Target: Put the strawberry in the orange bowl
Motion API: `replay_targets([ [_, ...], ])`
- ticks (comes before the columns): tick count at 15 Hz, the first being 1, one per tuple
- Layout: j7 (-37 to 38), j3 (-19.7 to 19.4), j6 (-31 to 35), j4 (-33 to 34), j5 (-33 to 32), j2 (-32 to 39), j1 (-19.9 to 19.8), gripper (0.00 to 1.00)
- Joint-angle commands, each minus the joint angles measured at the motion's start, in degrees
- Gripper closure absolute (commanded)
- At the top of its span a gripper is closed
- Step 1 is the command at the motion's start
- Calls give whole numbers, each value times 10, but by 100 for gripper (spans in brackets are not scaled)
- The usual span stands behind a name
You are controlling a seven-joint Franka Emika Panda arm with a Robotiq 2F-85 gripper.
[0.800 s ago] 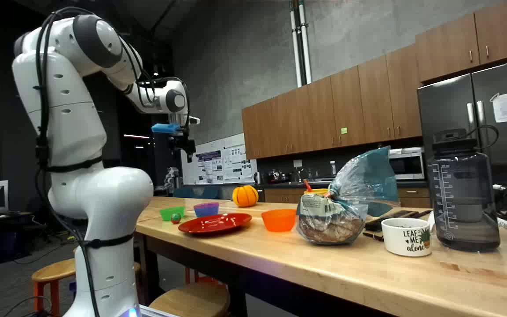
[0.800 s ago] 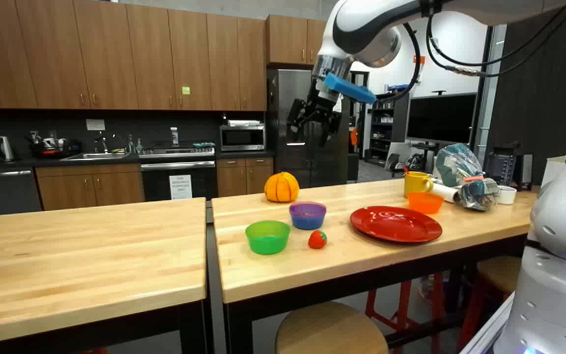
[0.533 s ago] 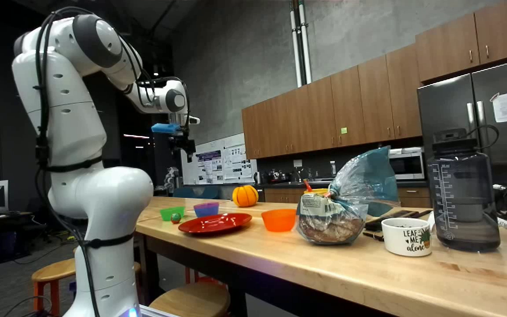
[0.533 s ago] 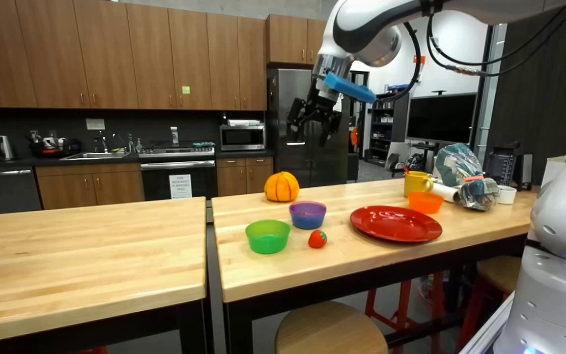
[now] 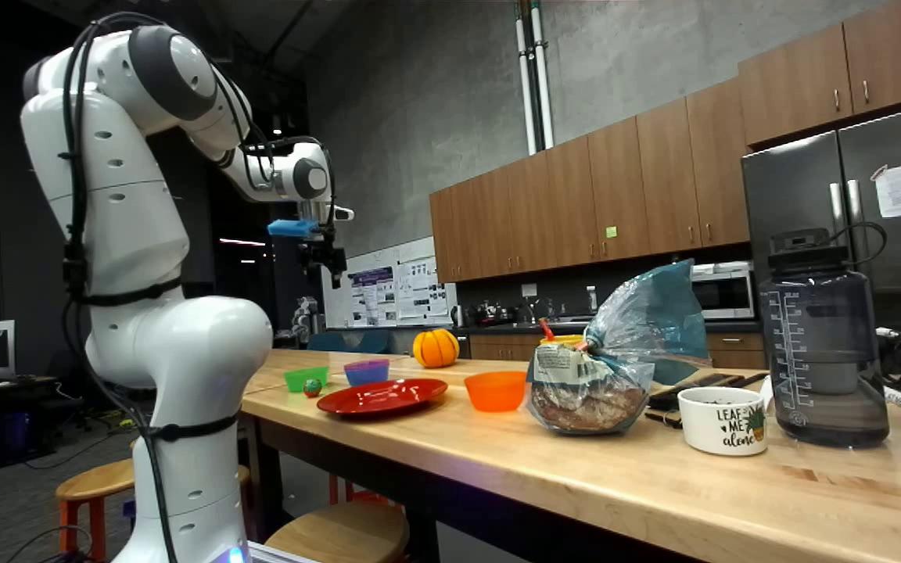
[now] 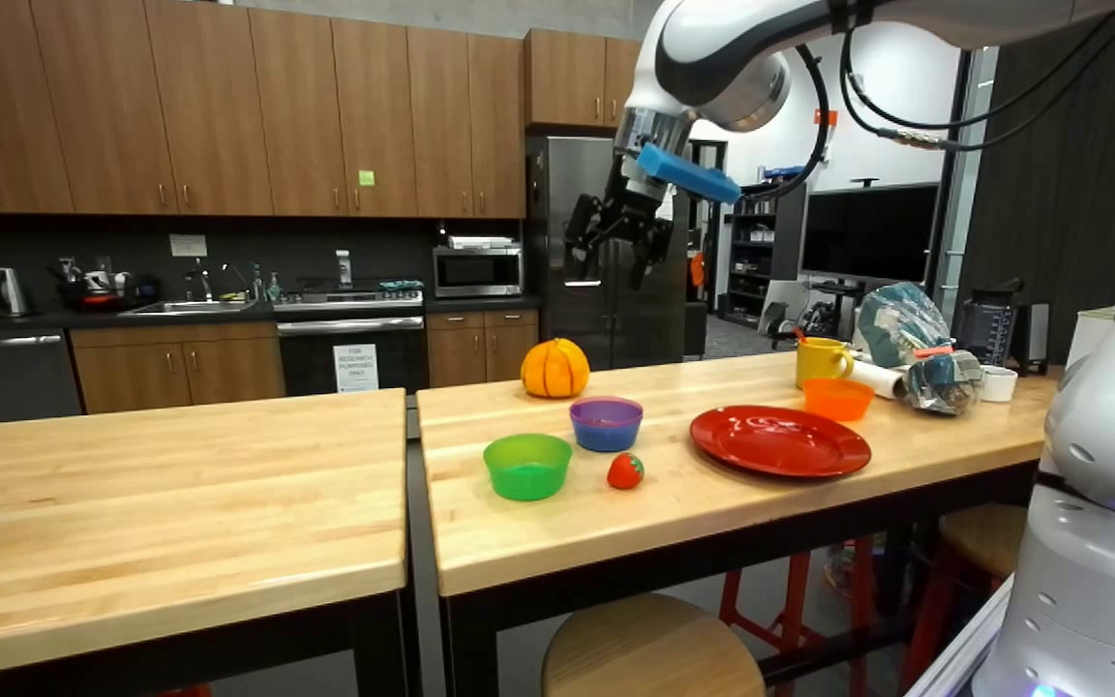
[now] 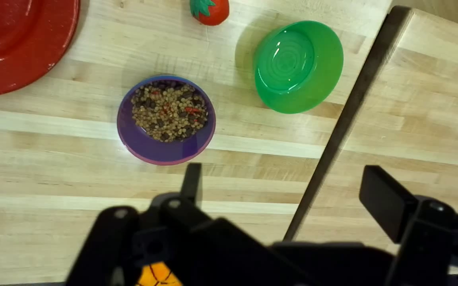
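We've free air betw. gripper (image 7: 280, 174) & tabletop (image 6: 703, 387). Strawb. (image 6: 624, 472) uncovered from above; slim gaps separate it from green bowl (image 6: 528, 481) & purple bowl (image 7: 151, 147), both near. Straight line to orange bowl (image 5: 495, 393) crosses low, flat red plate (image 6: 780, 440). Near orange bowl we've yellow mug (image 6: 817, 363), white roll (image 6: 877, 378) & plastic bag (image 5: 595, 391) crowding.

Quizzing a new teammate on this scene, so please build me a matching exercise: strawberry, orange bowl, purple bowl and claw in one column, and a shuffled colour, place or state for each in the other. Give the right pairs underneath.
Things
1. strawberry
2. orange bowl
3. purple bowl
4. claw

Descriptions
A. holds a grainy mix
B. open, above the table
C. mostly red, with some green
D. near the plastic bag

Right pairs
1-C
2-D
3-A
4-B
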Motion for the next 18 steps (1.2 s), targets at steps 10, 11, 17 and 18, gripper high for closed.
replay_targets([
  [10, 46, 9, -45, -31, -27, -29, -3, 0],
  [11, 46, 9, -44, -31, -27, -29, -3, 0],
  [17, 46, 9, -44, -31, -27, -26, -3, 0],
  [18, 46, 9, -44, -31, -27, -26, -3, 0],
])
